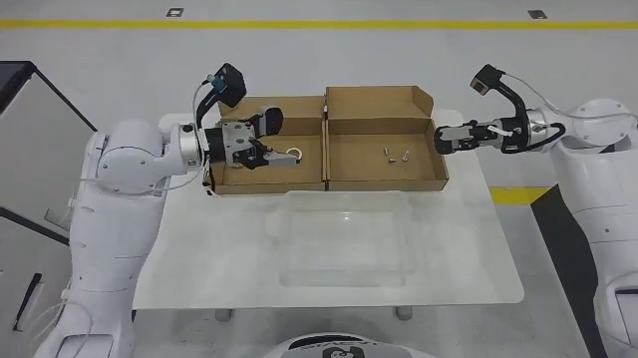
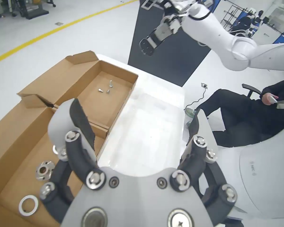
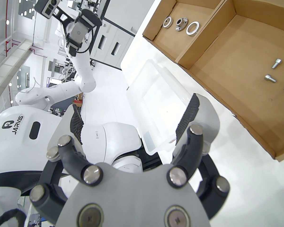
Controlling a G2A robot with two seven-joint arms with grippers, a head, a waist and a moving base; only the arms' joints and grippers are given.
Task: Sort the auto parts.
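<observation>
Two open cardboard boxes stand side by side at the back of the table. The left box [image 1: 299, 176] holds a flat ring [image 2: 28, 205], a flanged hub [image 2: 43, 170] and, in the right wrist view, a second ring [image 3: 167, 22]. Three bolts [image 1: 396, 155] lie in the right box [image 1: 359, 164]. My left gripper [image 1: 269, 141] hangs open over the left box, well above the rings, with nothing between its fingers [image 2: 81, 121]. My right gripper [image 1: 442, 139] is open and empty beside the right box's outer wall, off to the side of the bolts [image 3: 270, 78].
A shallow clear plastic tray [image 1: 344, 238] lies on the white table in front of the boxes. Both boxes have raised flaps at the back. Bare tabletop runs along the front edge and to both sides of the tray.
</observation>
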